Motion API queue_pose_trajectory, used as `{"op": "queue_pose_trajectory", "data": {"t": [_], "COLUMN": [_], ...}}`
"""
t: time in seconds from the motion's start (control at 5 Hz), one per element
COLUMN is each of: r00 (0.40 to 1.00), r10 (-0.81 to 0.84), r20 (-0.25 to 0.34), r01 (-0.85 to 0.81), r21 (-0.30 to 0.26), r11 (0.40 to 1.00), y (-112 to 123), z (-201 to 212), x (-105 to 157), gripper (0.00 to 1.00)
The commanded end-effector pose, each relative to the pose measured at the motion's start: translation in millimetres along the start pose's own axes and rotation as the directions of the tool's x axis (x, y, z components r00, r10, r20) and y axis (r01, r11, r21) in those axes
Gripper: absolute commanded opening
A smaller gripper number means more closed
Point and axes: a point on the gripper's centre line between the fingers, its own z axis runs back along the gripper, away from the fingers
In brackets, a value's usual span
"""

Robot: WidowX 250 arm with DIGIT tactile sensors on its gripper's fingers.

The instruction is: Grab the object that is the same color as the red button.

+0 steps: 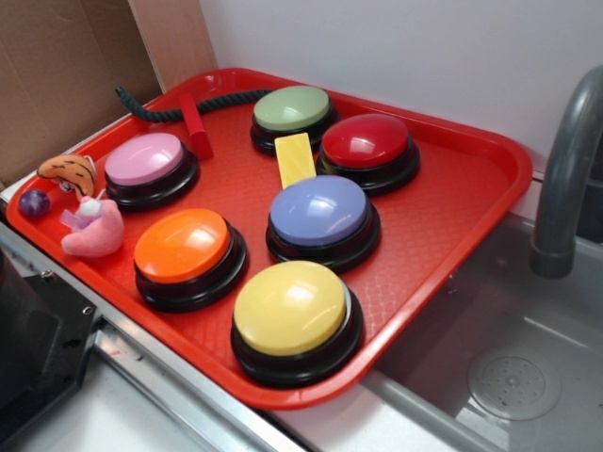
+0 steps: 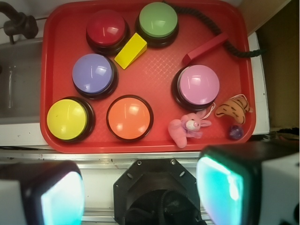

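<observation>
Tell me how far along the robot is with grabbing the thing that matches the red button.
Nothing looks done yet. The red block lies untouched on the tray, between the green button and the pink button, partly over the rope. The pincer is open, holds nothing, and sits at the tray's near edge. Reaching over, lowering, closing and lifting are all left. The red button only gives the color.

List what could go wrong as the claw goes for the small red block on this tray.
1. The red block matches the red tray in colour, so it may be hard to pick out.
2. The dark rope appears to touch it and could snag.
3. The pink button sits close, so the open claw might bump it.
</observation>
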Motion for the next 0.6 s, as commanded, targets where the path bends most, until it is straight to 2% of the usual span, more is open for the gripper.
{"op": "queue_pose_trajectory", "data": {"t": [0.0, 0.2, 0.4], "r00": [1.000, 0.995, 0.962], "r10": [0.000, 0.098, 0.272], "r20": [0.000, 0.023, 0.038], "r01": [0.000, -0.098, -0.273], "r21": [0.000, 0.011, 0.029], "r11": [1.000, 0.995, 0.962], "y": [0, 5, 20], "z": [0, -17, -35], "x": [0, 17, 37], "gripper": [1.00, 1.00, 1.00]}}
